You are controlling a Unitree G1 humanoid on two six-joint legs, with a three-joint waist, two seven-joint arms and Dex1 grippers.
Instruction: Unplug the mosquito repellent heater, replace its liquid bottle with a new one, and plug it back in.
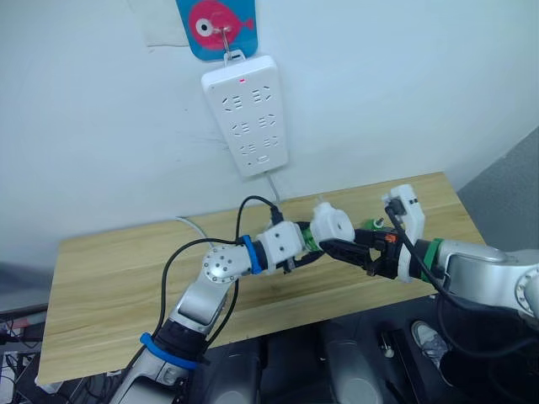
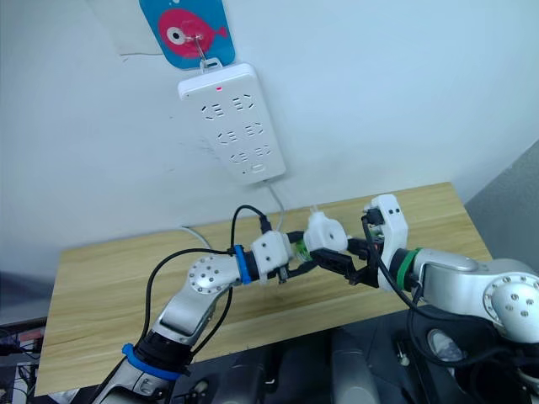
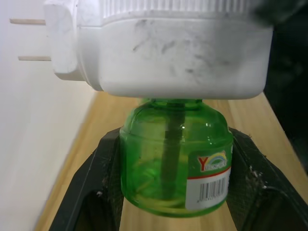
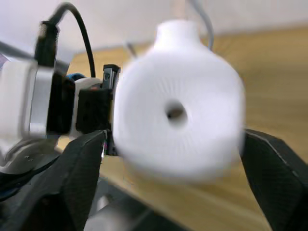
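The mosquito repellent heater is held in the air above the table, between my two grippers and unplugged. Its two prongs stick out bare. A green liquid bottle with a dark wick is fitted into its underside. My left gripper is shut on that bottle, one black finger on each side. My right gripper comes from the other side. Its fingers are open on either side of the heater's round white face, whose vent hole faces the wrist camera.
A long white power strip hangs on the wall from a hook with a fish sticker; its cable drops to the wooden table. A small green thing shows just behind the right gripper.
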